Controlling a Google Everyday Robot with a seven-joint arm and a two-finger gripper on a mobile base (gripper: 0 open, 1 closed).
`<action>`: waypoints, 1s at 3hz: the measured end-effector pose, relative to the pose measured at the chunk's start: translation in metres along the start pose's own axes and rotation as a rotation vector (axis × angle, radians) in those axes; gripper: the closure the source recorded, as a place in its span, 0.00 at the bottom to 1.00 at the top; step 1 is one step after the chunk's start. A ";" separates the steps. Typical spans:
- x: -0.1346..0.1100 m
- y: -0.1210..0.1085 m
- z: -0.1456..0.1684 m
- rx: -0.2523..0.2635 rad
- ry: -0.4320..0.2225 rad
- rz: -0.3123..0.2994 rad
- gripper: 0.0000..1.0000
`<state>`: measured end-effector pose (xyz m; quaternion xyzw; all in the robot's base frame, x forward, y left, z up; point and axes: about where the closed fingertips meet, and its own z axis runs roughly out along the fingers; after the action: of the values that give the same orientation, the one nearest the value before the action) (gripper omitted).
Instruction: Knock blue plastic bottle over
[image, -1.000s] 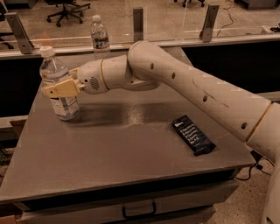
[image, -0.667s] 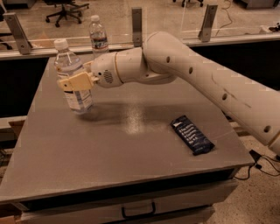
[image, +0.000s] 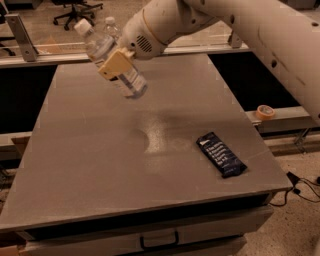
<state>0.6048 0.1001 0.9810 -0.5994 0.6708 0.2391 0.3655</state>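
The blue plastic bottle (image: 131, 80) is clear with a white cap and a white-and-blue label. It is tilted, cap up to the left and base down to the right, and hangs above the far left part of the grey table (image: 100, 165). My gripper (image: 117, 64) with tan fingers (image: 114, 66) is shut around the bottle's middle. The white arm reaches in from the upper right.
A black snack packet (image: 221, 154) lies on the table's right side. A slimmer clear bottle (image: 111, 25) stands at the table's far edge, partly hidden by the held bottle. A roll of tape (image: 265, 111) sits on the right ledge. A drawer handle (image: 159, 241) shows below the front edge.
The bottle stood upright at the table's far left in my gripper. Now it is tilted and off the table, and the arm has moved right and up with it.
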 end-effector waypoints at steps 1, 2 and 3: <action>0.025 0.007 0.016 -0.070 0.212 -0.075 0.89; 0.054 0.038 0.040 -0.205 0.402 -0.133 0.70; 0.072 0.064 0.054 -0.303 0.513 -0.166 0.47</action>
<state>0.5523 0.1059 0.8842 -0.7407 0.6465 0.1467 0.1089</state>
